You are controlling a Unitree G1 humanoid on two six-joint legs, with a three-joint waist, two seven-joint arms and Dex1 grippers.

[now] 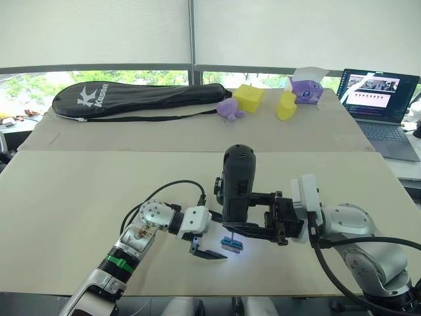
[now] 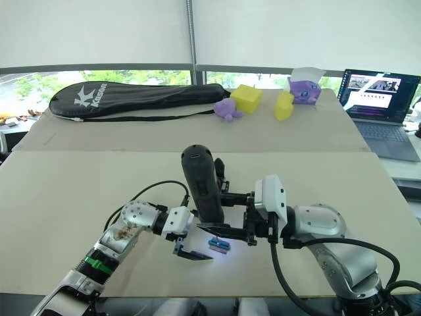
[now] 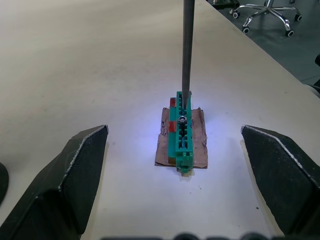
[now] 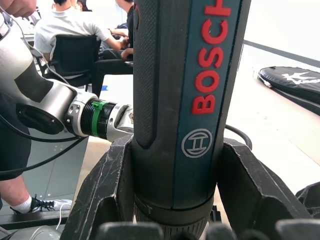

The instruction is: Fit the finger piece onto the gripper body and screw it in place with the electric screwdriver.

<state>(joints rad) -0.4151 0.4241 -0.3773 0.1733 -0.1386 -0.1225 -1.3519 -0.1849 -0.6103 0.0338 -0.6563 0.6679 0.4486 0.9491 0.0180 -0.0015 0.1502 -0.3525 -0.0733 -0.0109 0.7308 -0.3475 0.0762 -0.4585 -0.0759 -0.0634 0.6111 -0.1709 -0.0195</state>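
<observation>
1. Right tool (image 1: 258, 214) is clamped on the electric screwdriver (image 1: 237, 181), fingers (image 4: 107, 187) snug on both sides of the barrel, holding it upright.
2. Screwdriver's thin bit (image 3: 187, 52) comes straight down onto a screw on top of a small green terminal block (image 3: 181, 131), and its white light makes a bright patch on the table (image 1: 79, 217) around the block.
3. That block sits on a brownish scrap (image 3: 200, 142), right under the screwdriver.
4. Left tool (image 1: 209, 253) is wide open and holding nothing, just beside the block, one finger (image 3: 65, 175) on each side of it without touching.
5. Way past the block at the far side of the table: a black racket bag (image 1: 138, 99), a purple plush (image 1: 230, 108), two yellow blocks (image 1: 250, 97), a purple-and-white box (image 1: 306, 89) and an open laptop (image 1: 381, 99).
6. Right wrist view also catches people sitting on chairs (image 4: 75, 52) behind the screwdriver.
</observation>
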